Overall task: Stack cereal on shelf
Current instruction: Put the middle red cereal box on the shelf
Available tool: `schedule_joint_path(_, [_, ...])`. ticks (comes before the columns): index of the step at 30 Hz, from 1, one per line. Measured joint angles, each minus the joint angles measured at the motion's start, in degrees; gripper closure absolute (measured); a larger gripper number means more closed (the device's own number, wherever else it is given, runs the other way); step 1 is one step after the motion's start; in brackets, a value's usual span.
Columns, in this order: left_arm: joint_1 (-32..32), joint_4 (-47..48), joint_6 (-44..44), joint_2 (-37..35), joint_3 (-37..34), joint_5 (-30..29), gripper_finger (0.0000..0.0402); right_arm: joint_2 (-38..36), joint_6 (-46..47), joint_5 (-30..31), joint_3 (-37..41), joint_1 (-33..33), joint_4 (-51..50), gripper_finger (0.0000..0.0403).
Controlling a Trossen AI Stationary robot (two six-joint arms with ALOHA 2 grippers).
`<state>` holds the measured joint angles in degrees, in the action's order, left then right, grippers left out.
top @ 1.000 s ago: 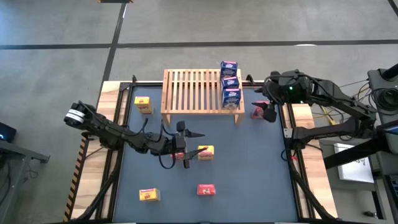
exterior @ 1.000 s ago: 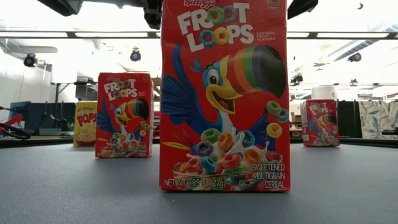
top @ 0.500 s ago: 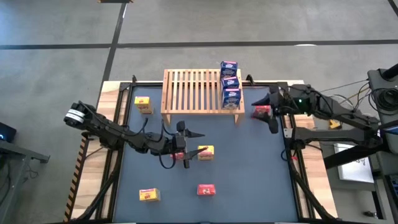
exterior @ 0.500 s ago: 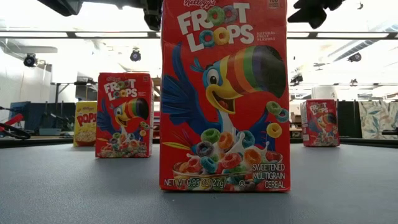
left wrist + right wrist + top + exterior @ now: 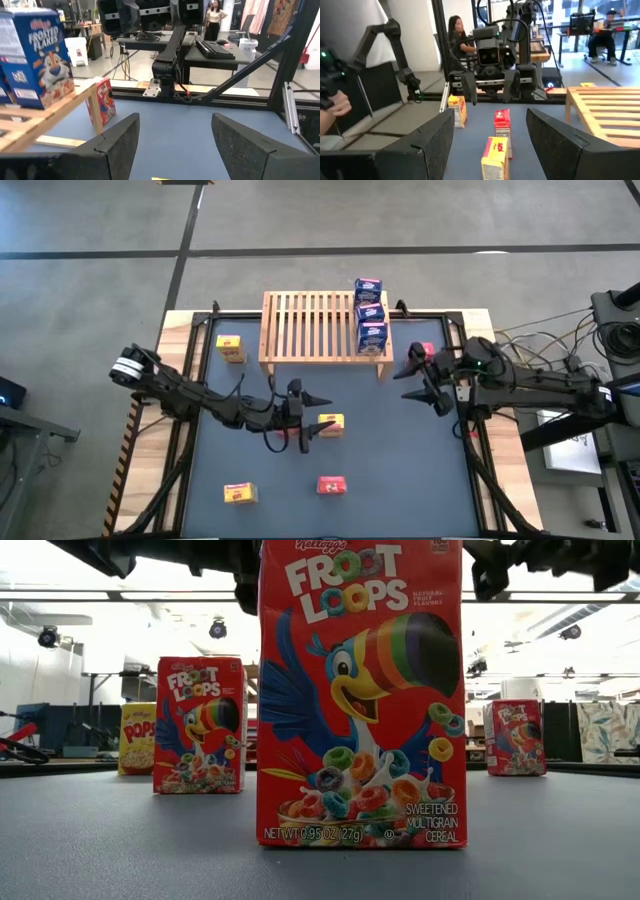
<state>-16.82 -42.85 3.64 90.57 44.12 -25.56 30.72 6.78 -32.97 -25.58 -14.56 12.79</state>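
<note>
The shelf (image 5: 318, 326) stands at the table's far side with three blue cereal boxes (image 5: 370, 314) in a row on the right end of its slats. Red and yellow cereal boxes stand scattered on the dark mat. My left gripper (image 5: 308, 420) hovers open and level at mid-table above a red box (image 5: 502, 125), beside a yellow box (image 5: 330, 425). My right gripper (image 5: 418, 390) hangs open near the table's right edge, on the near side of another red box (image 5: 421, 354). Both wrist views show nothing between the fingers (image 5: 115, 145) (image 5: 427, 145).
More boxes stand on the mat: a yellow one (image 5: 229, 347) left of the shelf, a yellow one (image 5: 239, 493) and a red one (image 5: 331, 485) near the front edge. The mat between the shelf and my right gripper is bare. People sit and stand in the room beyond.
My right gripper has come down and toward the table's near edge, away from the red box beside the shelf, tipping from pointing down to about level. That box stays where it was. My left gripper has barely shifted.
</note>
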Motion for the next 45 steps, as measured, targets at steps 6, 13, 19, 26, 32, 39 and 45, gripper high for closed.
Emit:
schedule_joint_path(6, [0.0, -5.3, 3.7, 3.1, 0.0, -0.4, 0.017, 2.5, 0.7, 0.5, 6.9, 1.7, 16.7, 0.0167])
schedule_joint_path(13, [-0.2, -9.2, 4.5, 6.4, 0.0, -0.9, 0.017, 6.4, -2.1, 1.5, 7.4, 1.7, 22.2, 0.0167])
schedule_joint_path(19, [-0.3, -11.6, 4.7, 7.3, 0.0, -1.0, 0.017, 11.0, -2.9, 1.5, 6.0, 1.7, 22.4, 0.0168])
schedule_joint_path(26, [-1.5, -11.7, 6.0, 7.3, 0.0, -1.0, 0.017, 14.1, -0.6, 0.9, 4.6, 3.0, 22.2, 0.0168])
schedule_joint_path(32, [-3.8, -12.1, 5.7, 6.8, 0.0, -0.9, 0.017, 11.9, -1.5, 1.0, 5.3, 5.7, 22.3, 0.0168])
schedule_joint_path(39, [-3.8, -12.6, 0.3, 6.2, 0.0, -1.1, 0.017, 12.6, -4.0, 0.9, 6.2, 8.5, 21.6, 0.0168])
schedule_joint_path(45, [-3.8, -12.5, 0.5, 6.0, 0.0, -1.3, 0.017, 16.4, 0.3, 5.6, 6.2, 8.7, 22.2, 0.0168])
